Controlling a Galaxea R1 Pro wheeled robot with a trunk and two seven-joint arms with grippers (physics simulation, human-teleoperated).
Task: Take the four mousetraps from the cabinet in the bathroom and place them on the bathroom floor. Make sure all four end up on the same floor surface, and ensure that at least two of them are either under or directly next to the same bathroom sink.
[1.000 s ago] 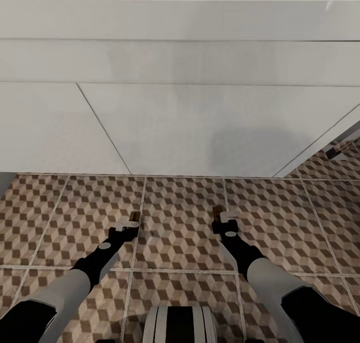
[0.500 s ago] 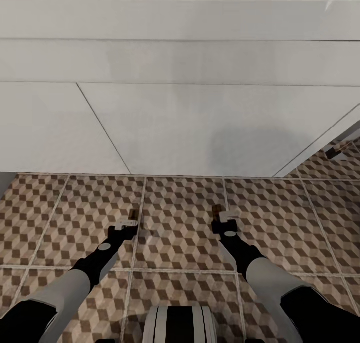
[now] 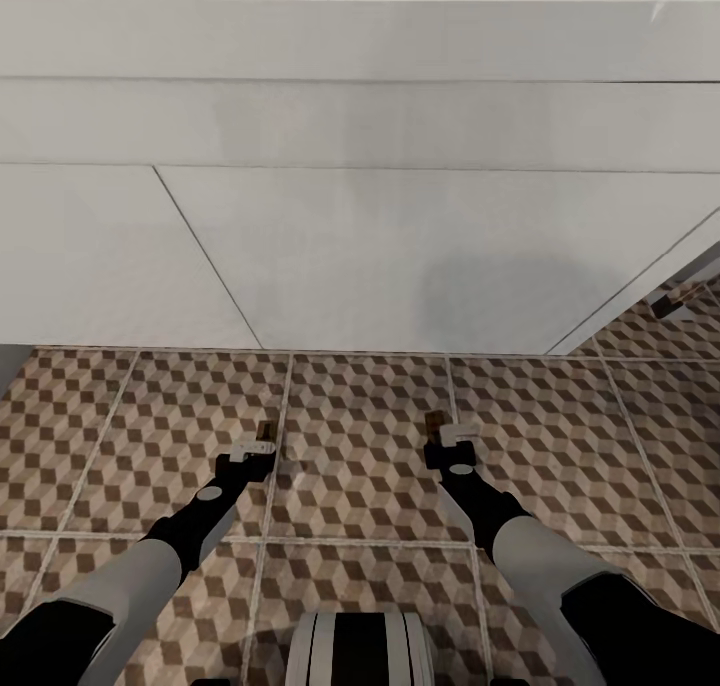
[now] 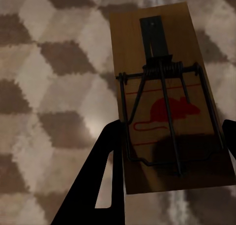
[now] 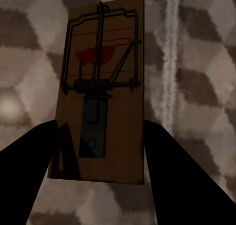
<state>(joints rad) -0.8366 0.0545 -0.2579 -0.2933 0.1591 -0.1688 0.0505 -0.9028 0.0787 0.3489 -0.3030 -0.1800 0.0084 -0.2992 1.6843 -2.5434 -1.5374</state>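
across the upper half of the head view runs the white wall-hung vanity (image 3: 360,216), its flat front panels split by thin seams. below it spreads the bathroom floor (image 3: 360,466), square tiles printed with brown, beige and white cubes and pale grout lines. both arms reach forward low over these tiles, side by side and well apart. the left gripper (image 3: 262,446) is clamped on a mousetrap (image 3: 266,433), seen edge-on from above as a thin brown strip; in the left wrist view its black fingers (image 4: 101,171) press the two long edges of the tan board (image 4: 169,94), which carries a dark wire spring and a red mouse print. the right gripper (image 3: 447,439) is likewise closed on a second mousetrap (image 3: 434,424); the right wrist view shows that board (image 5: 101,87) held between dark fingers (image 5: 169,176), above the patterned tiles. whether either board touches the floor cannot be told.
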